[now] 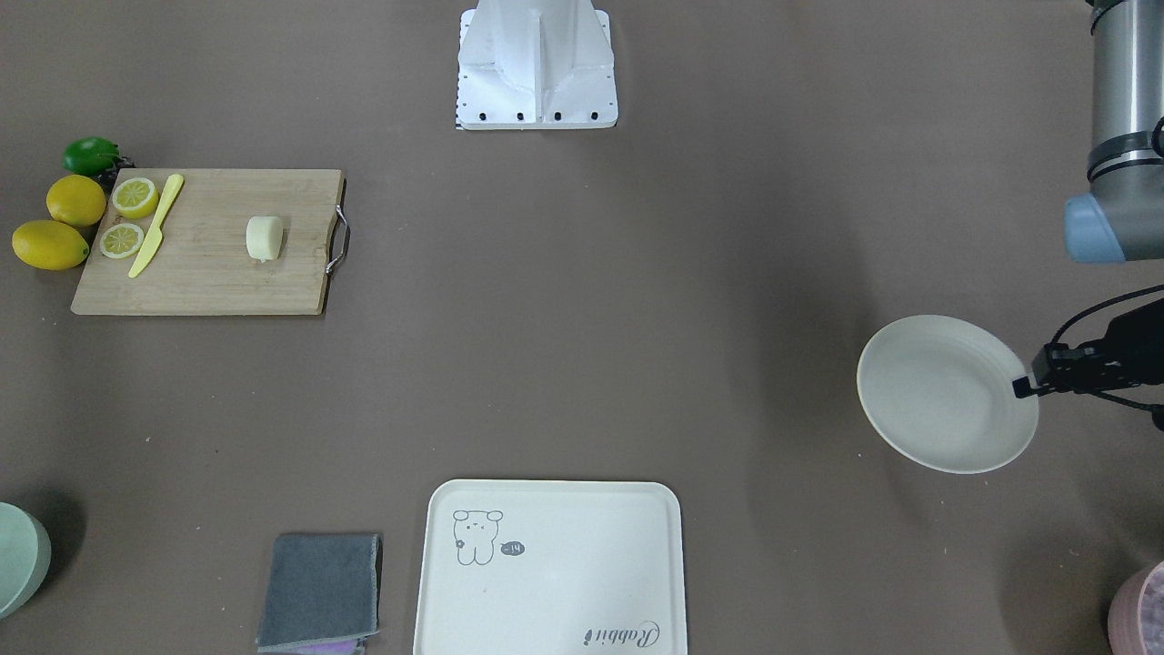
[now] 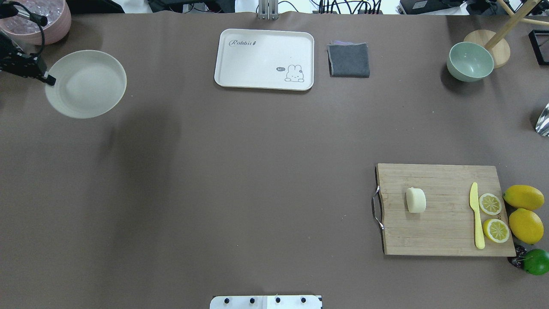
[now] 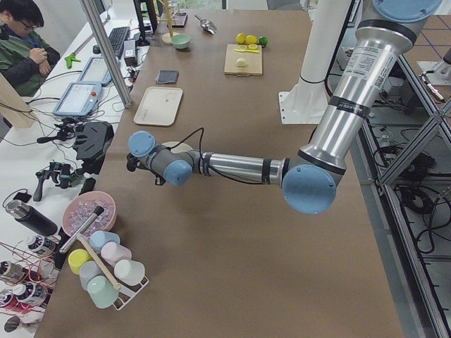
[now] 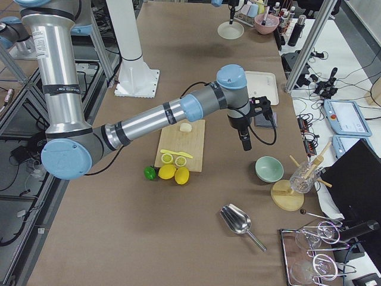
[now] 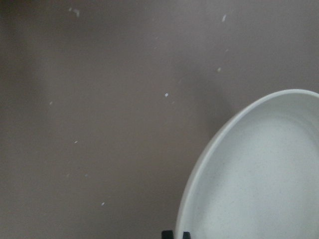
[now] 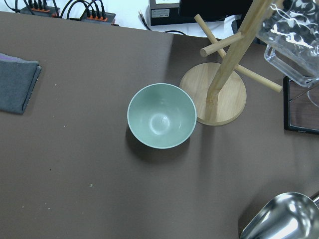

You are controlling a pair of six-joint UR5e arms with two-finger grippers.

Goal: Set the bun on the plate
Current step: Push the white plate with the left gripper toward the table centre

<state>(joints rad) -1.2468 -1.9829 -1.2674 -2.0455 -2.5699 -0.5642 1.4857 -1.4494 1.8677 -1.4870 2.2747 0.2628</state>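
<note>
The bun [image 2: 415,200] lies on a wooden cutting board [image 2: 446,231] on the right side of the overhead view; it also shows in the front-facing view as the bun [image 1: 265,237]. The round cream plate [image 2: 90,86] is far off at the back left, and its shadow falls apart from it on the table. My left gripper [image 2: 50,80] is shut on the plate's rim; its fingertips [image 5: 174,234] show at the rim in the left wrist view. My right gripper [image 4: 245,145] hangs high between the board and the green bowl; it is open.
Lemon halves [image 2: 490,204], a yellow knife [image 2: 476,216], whole lemons [image 2: 524,197] and a lime [image 2: 536,262] sit at the board's right end. A rabbit tray [image 2: 264,59], grey cloth [image 2: 349,59], green bowl [image 2: 470,61], wooden stand [image 2: 493,47] and pink bowl [image 2: 43,21] line the far edge.
</note>
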